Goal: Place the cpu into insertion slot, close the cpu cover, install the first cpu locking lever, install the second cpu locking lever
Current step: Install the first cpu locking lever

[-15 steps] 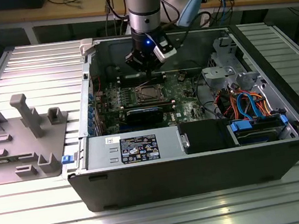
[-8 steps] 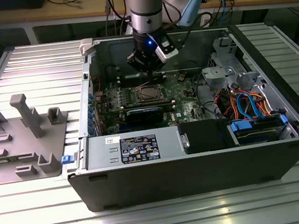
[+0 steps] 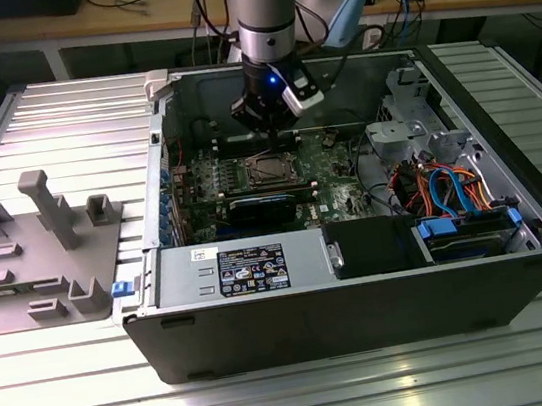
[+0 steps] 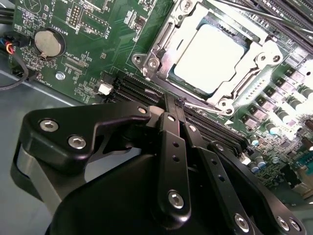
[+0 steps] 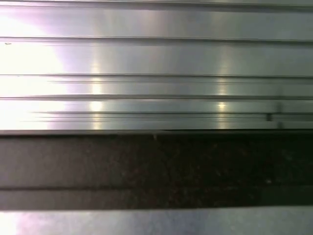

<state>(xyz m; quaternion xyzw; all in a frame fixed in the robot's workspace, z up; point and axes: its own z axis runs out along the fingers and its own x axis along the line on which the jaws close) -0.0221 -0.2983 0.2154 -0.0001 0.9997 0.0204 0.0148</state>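
Observation:
The cpu [image 4: 210, 56] lies flat in the insertion slot [image 3: 268, 170] of the green motherboard [image 4: 83, 63], its silver top showing. The cpu cover [image 4: 257, 61] is down over it, framing the chip. My gripper [image 4: 172, 104] hangs just above the board beside the socket's near edge, fingers [image 4: 172, 147] pressed together with nothing between them. A thin metal locking lever [image 4: 208, 105] runs along that socket edge, right by the fingertips. In the exterior view the gripper [image 3: 276, 133] sits low inside the open case, just behind the socket.
Long black memory slots [image 4: 215, 128] lie under the fingers, and a coin battery [image 4: 49, 43] sits further off. A long black card [image 3: 266, 206], the power supply [image 3: 250, 267] and a cable-filled drive bay [image 3: 451, 193] crowd the case. A grey fixture [image 3: 45, 245] stands on the exterior view's left.

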